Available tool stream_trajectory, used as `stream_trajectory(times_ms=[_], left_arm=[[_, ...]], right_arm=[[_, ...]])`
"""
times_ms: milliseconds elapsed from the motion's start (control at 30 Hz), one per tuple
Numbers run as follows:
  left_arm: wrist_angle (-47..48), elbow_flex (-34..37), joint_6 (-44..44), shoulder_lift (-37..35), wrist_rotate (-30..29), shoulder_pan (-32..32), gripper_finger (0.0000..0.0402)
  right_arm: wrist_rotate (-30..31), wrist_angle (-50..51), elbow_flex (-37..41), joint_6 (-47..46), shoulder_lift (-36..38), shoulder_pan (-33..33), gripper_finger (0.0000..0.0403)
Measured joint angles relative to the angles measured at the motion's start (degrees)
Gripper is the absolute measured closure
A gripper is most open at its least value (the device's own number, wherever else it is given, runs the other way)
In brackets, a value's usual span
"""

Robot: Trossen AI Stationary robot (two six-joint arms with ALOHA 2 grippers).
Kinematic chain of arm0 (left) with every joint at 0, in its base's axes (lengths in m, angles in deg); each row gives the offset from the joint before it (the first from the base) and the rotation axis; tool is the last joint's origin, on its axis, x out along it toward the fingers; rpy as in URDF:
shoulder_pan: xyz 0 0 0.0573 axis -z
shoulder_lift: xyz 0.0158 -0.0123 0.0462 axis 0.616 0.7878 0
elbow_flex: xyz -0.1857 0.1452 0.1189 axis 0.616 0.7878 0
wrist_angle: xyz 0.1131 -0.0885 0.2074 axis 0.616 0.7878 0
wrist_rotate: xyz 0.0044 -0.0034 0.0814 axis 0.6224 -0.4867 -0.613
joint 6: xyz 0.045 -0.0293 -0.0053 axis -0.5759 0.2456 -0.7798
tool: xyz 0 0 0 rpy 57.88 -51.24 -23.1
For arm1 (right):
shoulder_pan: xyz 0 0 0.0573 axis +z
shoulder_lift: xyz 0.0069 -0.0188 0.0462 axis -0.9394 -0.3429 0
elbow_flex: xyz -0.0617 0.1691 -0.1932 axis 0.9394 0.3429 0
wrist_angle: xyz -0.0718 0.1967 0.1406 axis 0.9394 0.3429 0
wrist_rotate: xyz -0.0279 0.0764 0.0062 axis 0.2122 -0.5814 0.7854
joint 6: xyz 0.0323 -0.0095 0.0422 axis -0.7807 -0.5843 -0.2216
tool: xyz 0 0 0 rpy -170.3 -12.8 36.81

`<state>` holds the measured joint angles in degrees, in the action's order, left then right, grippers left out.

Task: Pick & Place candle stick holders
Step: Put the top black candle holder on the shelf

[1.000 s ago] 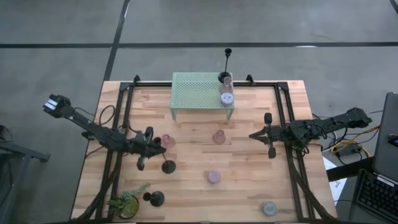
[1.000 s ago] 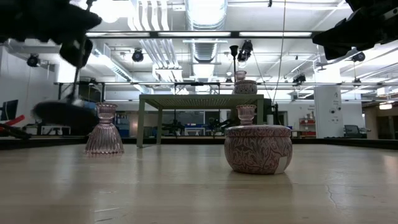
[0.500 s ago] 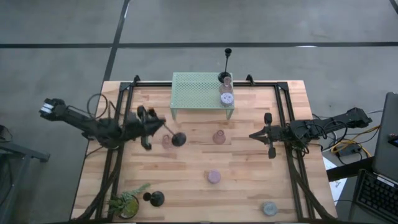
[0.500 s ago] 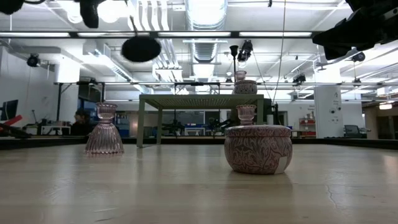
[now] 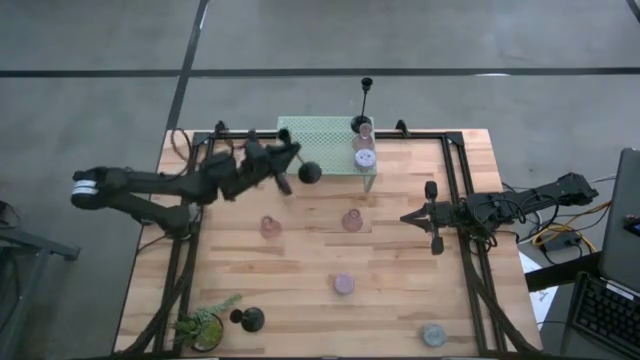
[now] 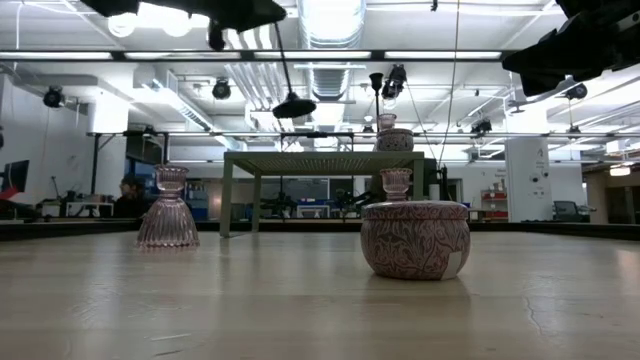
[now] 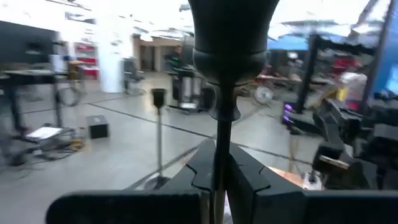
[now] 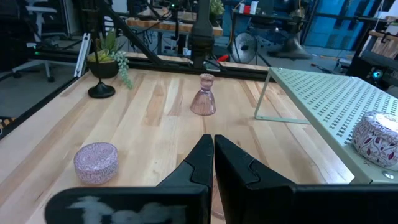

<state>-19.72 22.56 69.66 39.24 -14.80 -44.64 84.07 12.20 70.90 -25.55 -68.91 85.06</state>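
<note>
Left end effector point(image 5: 283, 166) gripping black candle holder point(image 5: 309, 172) (by stem) above mesh rack point(image 5: 325, 147), right end effector point(image 5: 432, 216) closed

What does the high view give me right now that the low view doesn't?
The high view shows more clearly the left gripper shut on a black candle stick holder over the rack's near edge and the right gripper shut and waiting at the right, and only it shows a potted plant and a grey puck. Only the low view shows the lamps and ceiling behind. Both show the mesh rack, the carried holder and a pink cup.
</note>
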Motion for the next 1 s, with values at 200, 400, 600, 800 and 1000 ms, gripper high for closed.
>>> stream_trajectory(times_ms=[200, 400, 600, 800, 1000], left_arm=[[-0.2, -9.2, -2.0, 6.2, 3.4, -5.2, 0.0377], [1.7, -15.5, -6.5, 12.9, 3.6, -10.9, 0.0376], [1.5, -20.5, -1.1, 20.2, 3.4, -17.6, 0.0378], [1.4, -25.7, 2.9, 27.1, 4.9, -21.4, 0.0374], [1.9, -31.2, 0.6, 32.6, 7.4, -21.8, 0.0380]], right_arm=[[0.0, 0.0, 0.0, 0.0, 0.0, 0.0, 0.0394], [0.0, -0.1, 0.0, 0.0, 0.0, 0.0, 0.0394], [0.0, -0.1, 0.0, 0.0, 0.0, 0.0, 0.0394], [0.0, -0.1, 0.0, 0.0, 0.0, 0.0, 0.0394], [0.0, -0.1, 0.0, 0.0, 0.0, 0.0, 0.0394]])
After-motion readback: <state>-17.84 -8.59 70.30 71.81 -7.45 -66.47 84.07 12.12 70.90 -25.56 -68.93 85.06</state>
